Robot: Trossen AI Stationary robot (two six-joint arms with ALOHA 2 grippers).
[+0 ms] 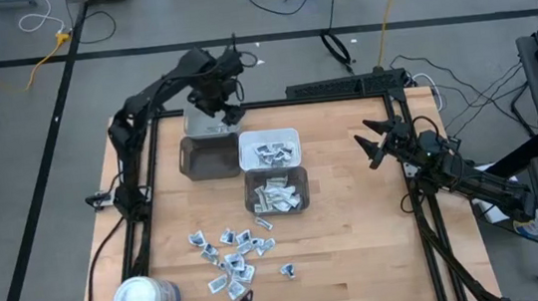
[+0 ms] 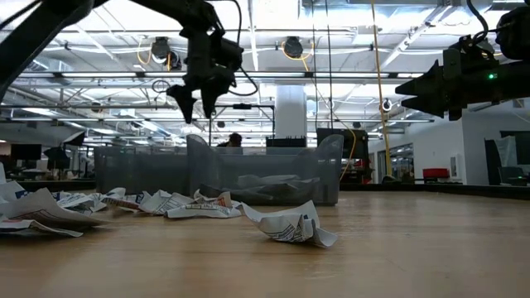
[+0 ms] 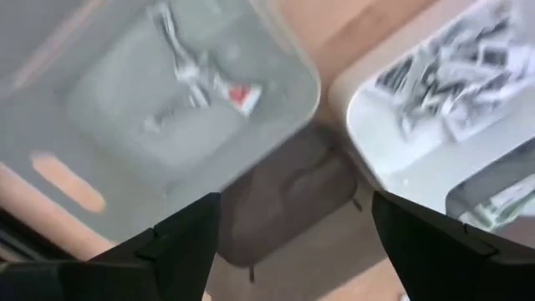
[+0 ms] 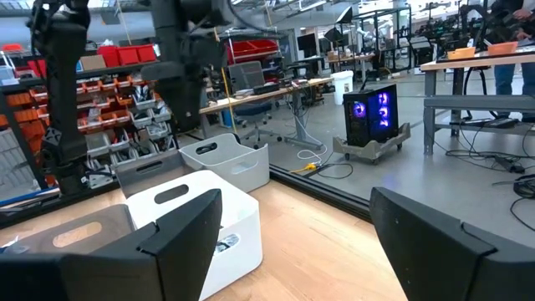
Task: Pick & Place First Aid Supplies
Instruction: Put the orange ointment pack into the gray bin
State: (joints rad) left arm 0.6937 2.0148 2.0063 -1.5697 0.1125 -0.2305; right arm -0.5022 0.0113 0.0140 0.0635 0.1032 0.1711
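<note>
Left gripper (image 1: 216, 104): held above the far grey bin (image 1: 209, 123), jaws spread with nothing between them, as is shown in the left wrist view, where one white packet with a red mark (image 3: 205, 79) is seen lying on that bin's floor off to one side of the jaws. White bin (image 1: 269, 148): placed just beside the far grey bin, on the side toward the right arm, and holding several printed packets (image 1: 276, 151). Near grey bin (image 1: 275, 191): set touching the white bin on the table's near side, also holding packets (image 1: 275, 196), well clear of either pair of jaws. Dark grey bin (image 1: 208, 157): set against the far grey bin, beneath and slightly nearer than the left jaws; its contents cannot be told. Loose first aid supplies (image 1: 235, 257): scattered flat on the wooden table (image 1: 358, 231), well apart from both grippers. White-lidded jar (image 1: 140, 300): stood at the table's near corner on the left arm's side. Right gripper (image 1: 374, 145): held off to the side of the bins, raised above the table, jaws spread and empty, the white bin seen ahead of them in the right wrist view.
</note>
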